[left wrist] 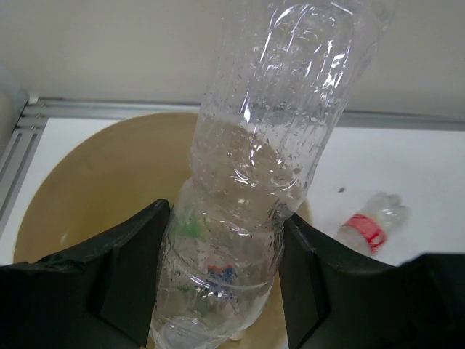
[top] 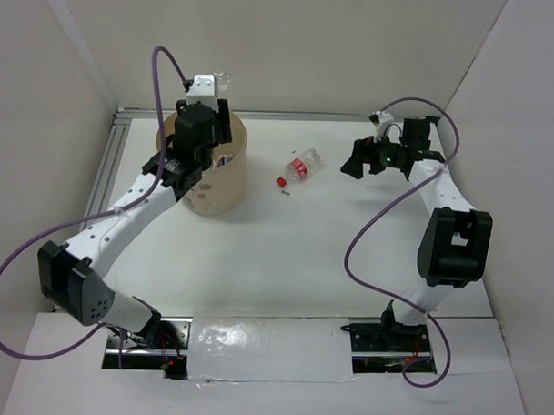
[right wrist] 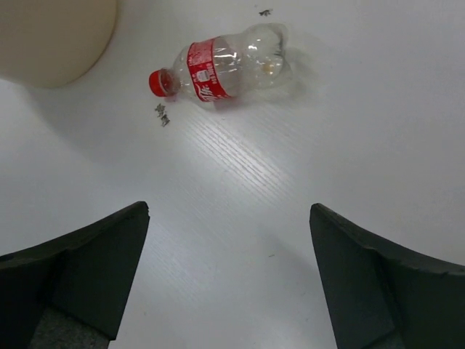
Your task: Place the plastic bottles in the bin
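Note:
My left gripper [top: 189, 159] is shut on a clear plastic bottle [left wrist: 254, 182] and holds it upright over the open mouth of the tan bin [top: 219, 183]; the bin's inside [left wrist: 94, 196] shows in the lower left of the left wrist view, behind the bottle. A second plastic bottle [top: 299, 168] with a red cap and a red-white label lies on its side on the table to the right of the bin; it also shows in the right wrist view [right wrist: 221, 65] and in the left wrist view [left wrist: 367, 225]. My right gripper [top: 358, 163] is open and empty, to the right of that bottle.
White walls close the table on the left, back and right. A metal rail [top: 110, 156] runs along the left edge. A few small dark specks [right wrist: 161, 115] lie by the lying bottle's cap.

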Robot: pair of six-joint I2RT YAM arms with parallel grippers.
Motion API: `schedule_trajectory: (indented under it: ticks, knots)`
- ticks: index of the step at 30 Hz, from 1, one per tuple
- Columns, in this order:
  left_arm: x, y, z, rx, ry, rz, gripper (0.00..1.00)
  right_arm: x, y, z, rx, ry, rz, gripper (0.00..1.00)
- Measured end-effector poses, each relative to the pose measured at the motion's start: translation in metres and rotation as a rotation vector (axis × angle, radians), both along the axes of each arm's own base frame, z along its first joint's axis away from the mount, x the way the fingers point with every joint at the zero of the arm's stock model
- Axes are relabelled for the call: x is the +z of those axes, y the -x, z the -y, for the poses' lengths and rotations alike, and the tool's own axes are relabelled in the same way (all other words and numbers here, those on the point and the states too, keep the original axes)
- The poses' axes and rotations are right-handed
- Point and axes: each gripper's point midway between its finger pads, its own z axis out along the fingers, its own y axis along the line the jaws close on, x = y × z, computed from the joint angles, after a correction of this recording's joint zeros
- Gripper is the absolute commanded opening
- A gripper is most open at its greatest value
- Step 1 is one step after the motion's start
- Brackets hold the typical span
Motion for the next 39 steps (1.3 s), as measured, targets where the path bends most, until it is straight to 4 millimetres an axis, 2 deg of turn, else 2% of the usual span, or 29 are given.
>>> schedule_trajectory:
  ticks: [1,2,3,4,5,6,7,9,12,14,17,19,20,21,22,25,30,34,37,38,39]
  knots:
    - [-0.013,-0.009,-0.006,0.015,-0.015,-0.03,0.41,0.0,0.0,-0.007,0.019,0.015,0.008,1.0]
    - [-0.025,-0.016,-0.011,0.028,-0.028,-0.056,0.49,0.0,-0.002,-0.013,0.035,0.031,0.016,1.0]
    - [-0.038,-0.023,-0.015,0.037,-0.041,-0.085,0.76,-0.001,-0.003,-0.018,0.051,0.043,0.019,1.0]
    - [-0.049,-0.028,-0.019,0.044,-0.054,-0.114,0.9,-0.001,-0.006,-0.024,0.067,0.055,0.02,1.0]
    - [-0.06,-0.031,-0.024,0.052,-0.071,-0.142,1.0,-0.003,-0.01,-0.028,0.079,0.062,0.016,1.0]
    - [-0.068,-0.034,-0.028,0.056,-0.078,-0.164,1.0,-0.006,-0.023,-0.032,0.085,0.063,0.004,1.0]
    - [-0.072,-0.036,-0.03,0.059,-0.08,-0.176,1.0,-0.006,-0.024,-0.032,0.085,0.064,0.004,1.0]
    - [-0.076,-0.038,-0.035,0.06,-0.082,-0.188,1.0,-0.018,-0.041,-0.033,0.053,0.031,-0.063,1.0]
    - [-0.066,-0.037,-0.032,0.035,-0.081,-0.172,1.0,-0.034,-0.069,-0.038,-0.026,-0.051,-0.157,1.0]
    - [-0.054,-0.031,-0.026,0.007,-0.074,-0.149,1.0,-0.051,-0.07,-0.04,-0.096,-0.094,-0.254,1.0]
    - [-0.03,-0.003,-0.013,-0.06,-0.045,-0.085,1.0,-0.066,-0.066,-0.056,-0.177,-0.156,-0.383,1.0]
    - [-0.021,0.028,-0.007,-0.113,-0.026,-0.049,1.0,-0.07,-0.061,-0.073,-0.202,-0.199,-0.443,1.0]
    - [-0.018,0.033,-0.005,-0.125,-0.02,-0.039,1.0,-0.071,-0.057,-0.083,-0.207,-0.218,-0.47,1.0]
    - [-0.013,0.059,-0.002,-0.163,-0.006,-0.01,1.0,-0.073,-0.054,-0.093,-0.213,-0.238,-0.497,1.0]
    - [-0.012,0.076,0.002,-0.192,0.004,0.004,1.0,-0.075,-0.052,-0.102,-0.218,-0.255,-0.519,1.0]
    - [-0.018,0.112,0.007,-0.245,0.041,0.01,1.0,-0.089,-0.05,-0.125,-0.246,-0.271,-0.577,1.0]
    - [-0.054,0.157,0.007,-0.275,0.1,-0.058,1.0,-0.122,-0.059,-0.147,-0.338,-0.257,-0.64,1.0]
    - [-0.078,0.184,0.004,-0.282,0.142,-0.122,1.0,-0.122,-0.08,-0.147,-0.439,-0.25,-0.597,0.99]
    - [-0.086,0.192,-0.002,-0.26,0.166,-0.152,1.0,-0.123,-0.095,-0.146,-0.51,-0.251,-0.561,0.89]
    - [-0.088,0.194,-0.004,-0.251,0.175,-0.162,1.0,-0.124,-0.099,-0.145,-0.532,-0.249,-0.551,0.79]
    - [-0.089,0.195,-0.007,-0.243,0.179,-0.167,1.0,-0.125,-0.102,-0.144,-0.549,-0.245,-0.541,0.73]
